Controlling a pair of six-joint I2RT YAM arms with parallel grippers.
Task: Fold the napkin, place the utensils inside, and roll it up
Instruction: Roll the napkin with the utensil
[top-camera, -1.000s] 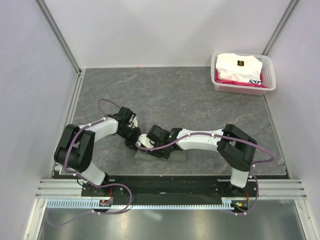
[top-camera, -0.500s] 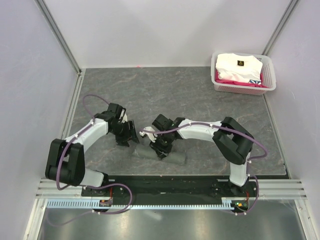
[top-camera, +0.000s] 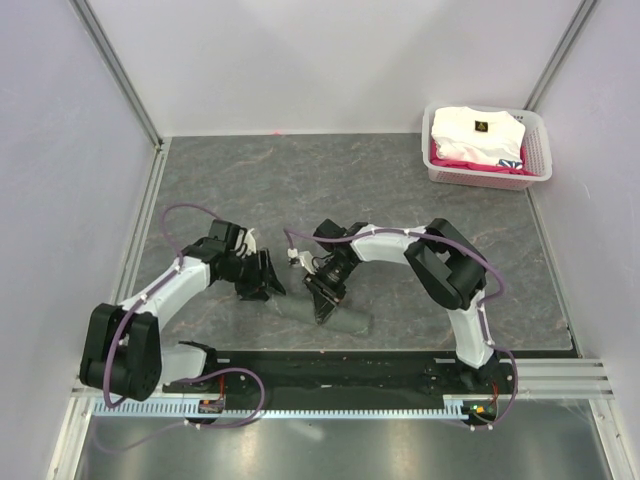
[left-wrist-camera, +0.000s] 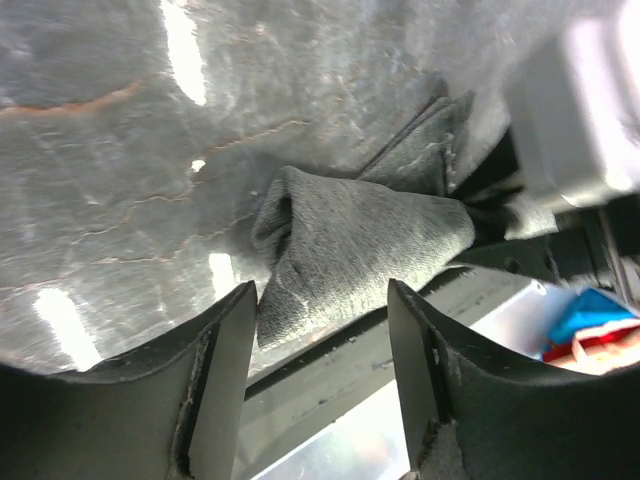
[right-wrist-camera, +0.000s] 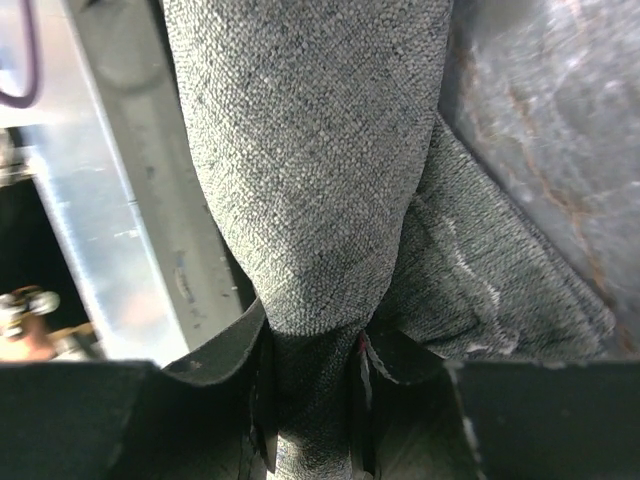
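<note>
The napkin (top-camera: 335, 318) lies as a grey-green roll near the table's front edge, between the two arms. It also shows in the left wrist view (left-wrist-camera: 350, 250) and fills the right wrist view (right-wrist-camera: 310, 170). My right gripper (top-camera: 322, 296) is shut on the roll, its fingers (right-wrist-camera: 395, 365) pinching the cloth. My left gripper (top-camera: 268, 290) is open and empty, just left of the roll's left end and apart from it; its fingers (left-wrist-camera: 225, 370) frame that end. The spoon is hidden.
A white basket (top-camera: 538, 150) with a white folded garment and pink cloth stands at the back right corner. The black base rail (top-camera: 340, 365) runs along the front edge, right below the roll. Walls close in on the left and right.
My left gripper has opened and risen, off the roll. My right gripper has turned in place over the roll's left part, and its elbow has folded toward the right.
</note>
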